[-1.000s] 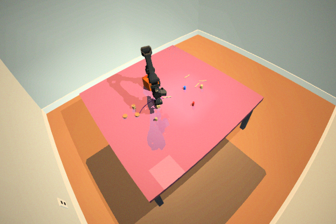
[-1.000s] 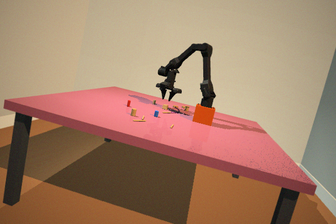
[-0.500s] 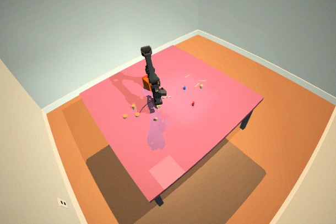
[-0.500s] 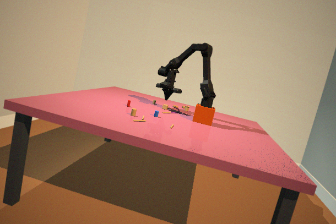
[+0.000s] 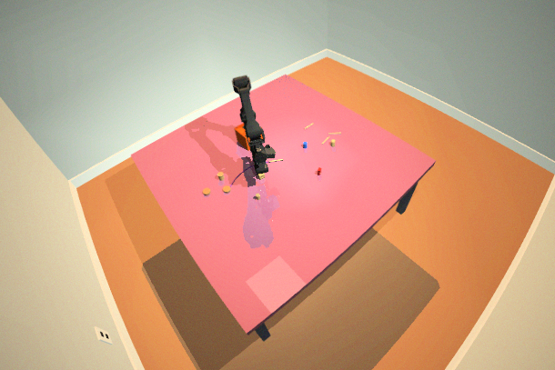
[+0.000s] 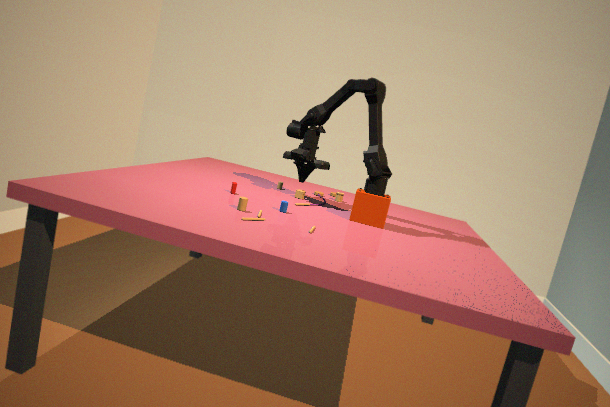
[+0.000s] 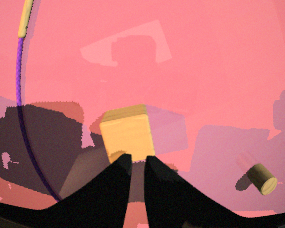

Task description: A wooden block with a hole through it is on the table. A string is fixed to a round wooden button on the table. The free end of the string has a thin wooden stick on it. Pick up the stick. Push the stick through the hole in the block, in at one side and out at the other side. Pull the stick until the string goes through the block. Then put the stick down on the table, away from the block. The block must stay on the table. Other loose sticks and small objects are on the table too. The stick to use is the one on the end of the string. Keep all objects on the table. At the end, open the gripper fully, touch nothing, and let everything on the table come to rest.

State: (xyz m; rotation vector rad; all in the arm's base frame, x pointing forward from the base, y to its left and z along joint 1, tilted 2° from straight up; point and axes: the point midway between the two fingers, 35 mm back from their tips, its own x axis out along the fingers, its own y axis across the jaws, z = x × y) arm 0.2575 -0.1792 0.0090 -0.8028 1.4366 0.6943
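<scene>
The wooden block [image 7: 126, 134] sits on the pink table right below my fingertips, and it also shows in the exterior view [image 6: 300, 194]. My gripper [image 7: 138, 162] [image 6: 303, 179] hangs above the block with its fingers almost together and nothing between them. The purple string [image 7: 20, 96] curves from the stick past the block's left side towards the round button [image 5: 226, 189].
A small wooden cylinder [image 7: 262, 178] lies in front of the block. A blue peg [image 5: 305, 145], a red peg [image 5: 319, 171], loose sticks [image 5: 335, 133] and a tan cylinder [image 5: 333, 143] lie farther right. A second disc [image 5: 206, 191] and a cylinder [image 5: 220, 175] lie near the button. The orange arm base [image 6: 370, 207] stands behind.
</scene>
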